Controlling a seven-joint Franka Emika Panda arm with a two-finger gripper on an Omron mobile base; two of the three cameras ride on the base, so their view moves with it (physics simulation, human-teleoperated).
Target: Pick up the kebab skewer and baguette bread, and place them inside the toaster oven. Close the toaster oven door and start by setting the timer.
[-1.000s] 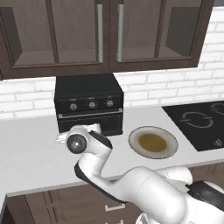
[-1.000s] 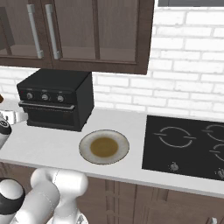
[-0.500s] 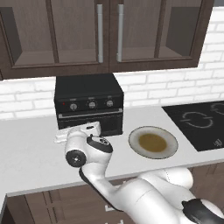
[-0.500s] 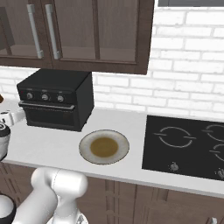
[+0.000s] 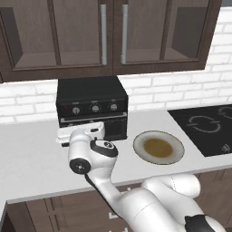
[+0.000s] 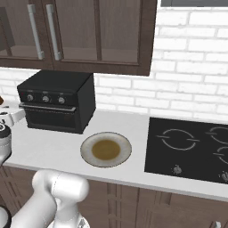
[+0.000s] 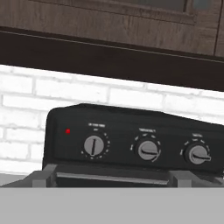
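Oven: black boxy toaster oven [image 5: 92, 106] at the back of the white worktop [image 5: 31, 158], against the white brick wall, its drop-down door [image 6: 50, 118] shut.
Knobs: three round grey ones [image 7: 148, 149] in a row (a red light to their left).
Claw: white claw [image 5: 80, 134] low before the oven front, jaws spread wide, holding nothing.
Plate: round brown-centred plate [image 5: 158, 147] right of the oven.

White counter [image 5: 31, 163], toaster oven [image 5: 92, 106] at back, plate [image 5: 158, 147], inset cooktop [image 5: 204, 127]

The toaster oven [image 6: 58, 101] stands shut on the counter [image 6: 53, 149], a plate [image 6: 106, 149] just beside it
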